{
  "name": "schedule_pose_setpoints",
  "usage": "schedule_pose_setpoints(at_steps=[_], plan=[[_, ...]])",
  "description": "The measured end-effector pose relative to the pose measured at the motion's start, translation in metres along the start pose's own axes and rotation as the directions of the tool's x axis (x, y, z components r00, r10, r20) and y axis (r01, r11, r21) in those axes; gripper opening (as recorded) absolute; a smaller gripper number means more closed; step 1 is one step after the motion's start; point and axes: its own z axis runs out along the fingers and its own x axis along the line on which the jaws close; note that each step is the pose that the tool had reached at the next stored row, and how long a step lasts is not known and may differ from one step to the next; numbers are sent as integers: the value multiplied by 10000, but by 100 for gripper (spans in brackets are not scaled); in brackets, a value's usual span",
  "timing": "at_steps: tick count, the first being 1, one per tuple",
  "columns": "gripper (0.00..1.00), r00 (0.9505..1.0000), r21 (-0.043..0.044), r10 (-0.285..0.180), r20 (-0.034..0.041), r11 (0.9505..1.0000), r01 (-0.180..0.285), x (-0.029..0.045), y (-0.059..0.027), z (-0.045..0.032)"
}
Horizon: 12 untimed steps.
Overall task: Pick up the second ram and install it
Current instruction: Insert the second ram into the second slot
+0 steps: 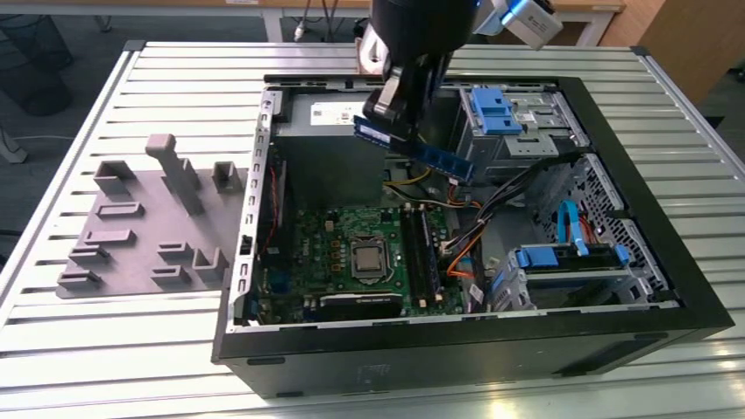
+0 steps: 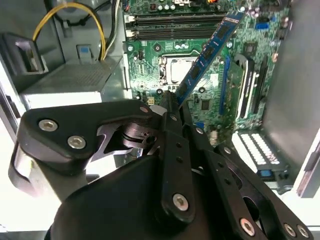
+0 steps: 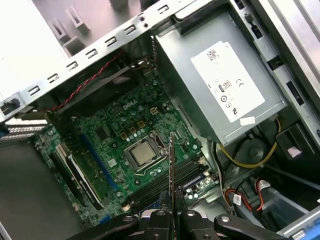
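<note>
My gripper [image 1: 382, 127] hangs above the open computer case, shut on the middle part of the second ram [image 1: 434, 155], a narrow blue stick with dark chips. The stick slopes down toward the exterior view's right, in the air over the gap between the grey power supply [image 1: 331, 113] and the green motherboard [image 1: 349, 240]. In the second wrist view the ram [image 2: 207, 50] juts out from the gripper [image 2: 170, 100] toward the long dark memory slots [image 2: 175, 22]. In the first wrist view the ram [image 3: 171, 165] shows edge-on, rising from the gripper [image 3: 171, 216] above the slots [image 3: 165, 187].
A grey moulded tray [image 1: 146, 227] lies on the slatted table left of the case in the exterior view. Inside the case are blue-tabbed drive cages [image 1: 507, 113], bundled cables [image 1: 466, 240] and the processor socket [image 1: 370, 257]. The black case walls [image 1: 466, 349] ring the motherboard.
</note>
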Motion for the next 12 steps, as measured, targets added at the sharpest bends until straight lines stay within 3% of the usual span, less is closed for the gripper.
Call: schedule_pose_setpoints(at_steps=[6, 12], plan=[[14, 9945, 0, 1044, 8, 9945, -1044, 0, 0, 12], [14, 9794, 1, 2019, 13, 9794, -2019, 0, 0, 21]])
